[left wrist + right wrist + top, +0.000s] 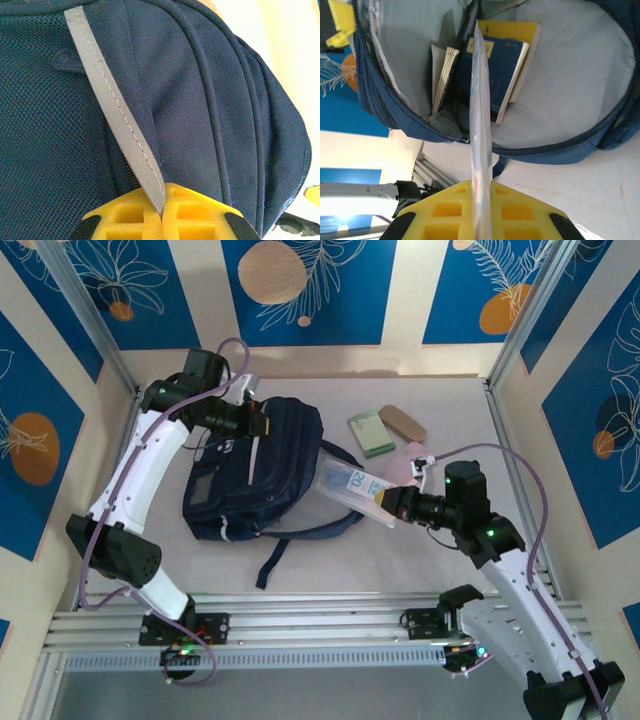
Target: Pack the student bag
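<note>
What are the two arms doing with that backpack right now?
The left gripper is shut on the grey strip of the student bag, apparently holding its mouth open. The right gripper is shut on a flat clear pouch, whose far end is partly inside the bag's opening. Books already sit inside. A green pad and a tan block lie on the table beyond the bag, not yet packed.
</note>
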